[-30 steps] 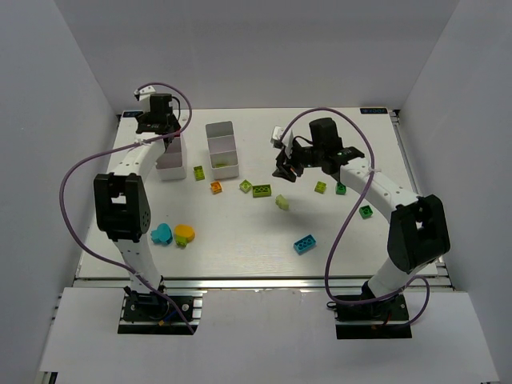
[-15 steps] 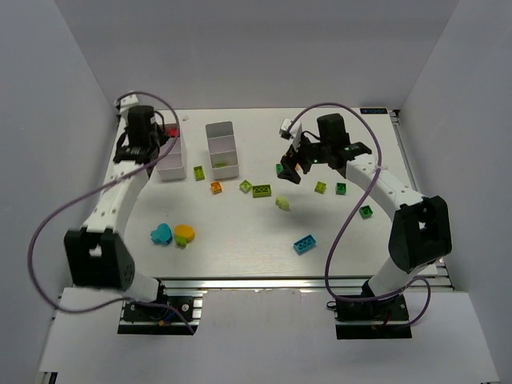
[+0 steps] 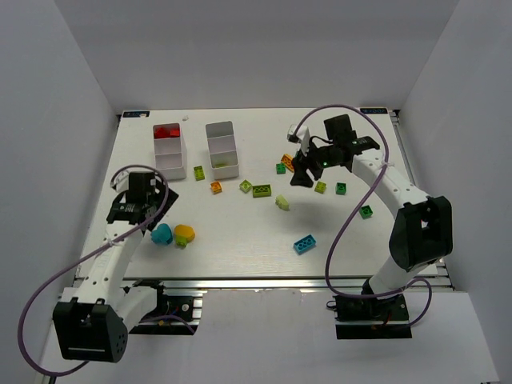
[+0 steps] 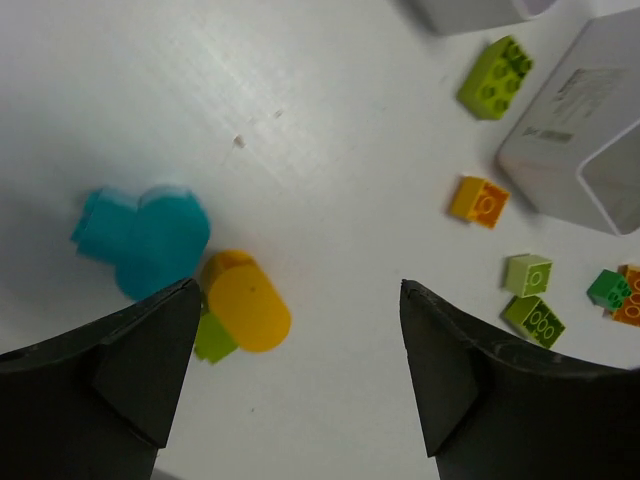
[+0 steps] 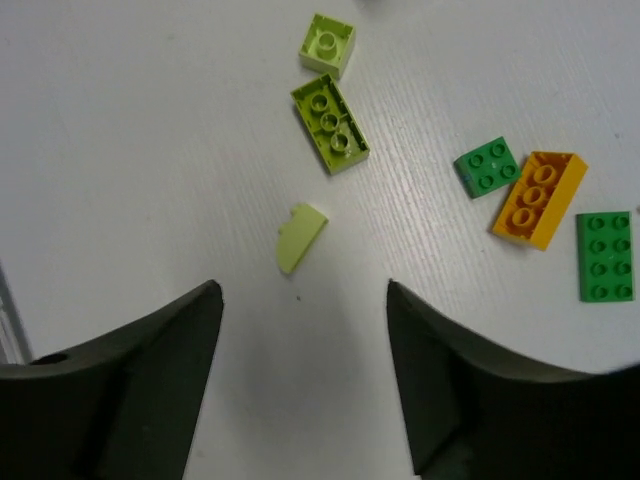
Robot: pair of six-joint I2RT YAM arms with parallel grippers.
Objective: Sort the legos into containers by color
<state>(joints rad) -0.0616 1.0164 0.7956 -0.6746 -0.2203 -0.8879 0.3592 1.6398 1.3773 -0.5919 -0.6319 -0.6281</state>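
- Left fingers (image 4: 140,360) have swung back from the trays (image 3: 170,172), spread empty over a cyan piece (image 4: 150,235) touching an orange piece (image 4: 245,300); closing may catch both.
- Right fingers (image 5: 130,390), farther out, gape empty above lime legos (image 5: 330,125) on the bench (image 5: 150,150).

White trays (image 3: 170,162): two, each with three compartments. Loose on the table (image 3: 240,232): cyan bricks (image 3: 304,243), two; orange bricks (image 3: 216,187), three; dark green bricks (image 3: 366,211), at least three; lime bricks (image 3: 262,190), six, one partly hidden under an orange piece. Red bricks (image 3: 166,130), in one compartment: number cannot be told. Robot arms (image 3: 120,240): two.
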